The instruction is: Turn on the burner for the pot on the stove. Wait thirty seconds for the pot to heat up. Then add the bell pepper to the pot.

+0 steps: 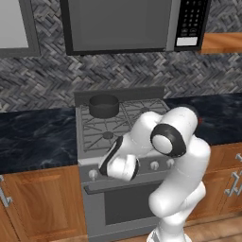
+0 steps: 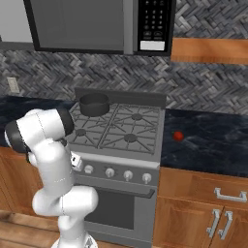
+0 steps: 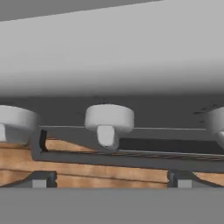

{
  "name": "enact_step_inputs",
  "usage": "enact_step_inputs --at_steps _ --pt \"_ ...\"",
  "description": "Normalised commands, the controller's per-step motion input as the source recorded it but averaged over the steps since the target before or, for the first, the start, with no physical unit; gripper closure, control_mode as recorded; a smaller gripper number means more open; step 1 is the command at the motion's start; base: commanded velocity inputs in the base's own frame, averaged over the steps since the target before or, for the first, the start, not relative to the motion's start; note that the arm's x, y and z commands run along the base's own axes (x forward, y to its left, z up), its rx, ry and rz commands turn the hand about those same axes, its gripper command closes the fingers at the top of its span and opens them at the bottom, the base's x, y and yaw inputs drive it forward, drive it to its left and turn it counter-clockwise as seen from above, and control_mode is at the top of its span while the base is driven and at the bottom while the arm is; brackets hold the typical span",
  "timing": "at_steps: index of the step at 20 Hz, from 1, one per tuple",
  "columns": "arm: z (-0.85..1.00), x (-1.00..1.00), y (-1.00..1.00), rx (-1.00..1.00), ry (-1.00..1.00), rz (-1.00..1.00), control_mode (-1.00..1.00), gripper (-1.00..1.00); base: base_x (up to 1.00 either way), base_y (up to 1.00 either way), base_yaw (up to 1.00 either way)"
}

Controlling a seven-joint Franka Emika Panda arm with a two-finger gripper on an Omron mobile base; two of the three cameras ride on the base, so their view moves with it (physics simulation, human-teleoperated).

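A: Status, arm pose?

B: Folded low, elbow up, my hand down at the front panel of the grey steel gas stove (image 2: 121, 140), facing the row of round pale knobs (image 3: 109, 118); one knob sits dead centre in the hand view.

A: Jaws?

B: Spread fully, holding nothing; contact with the knob can't be told.

A: Task items?

B: Short dark grey round pot (image 1: 104, 105) on the rear-left burner. Tiny red bell pepper (image 2: 178, 136) on the dark marbled counter (image 2: 208, 145) right of the stove.
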Motion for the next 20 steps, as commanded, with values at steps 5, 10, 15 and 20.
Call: enact_step_inputs --at_steps 5,10,15,20 --pt "-0.49 0.06 -0.03 0.00 -0.28 0.09 -1.00 -1.00 0.00 0.00 0.00" --pt "-0.41 0.01 0.00 0.01 -0.29 0.04 -1.00 -1.00 0.00 0.00 0.00" --pt "-0.51 0.00 -0.09 0.01 -0.16 0.02 -1.00 -1.00 0.00 0.00 0.00" --pt "-0.51 -0.01 -0.01 0.05 -0.13 0.04 -1.00 -1.00 0.00 0.00 0.00"
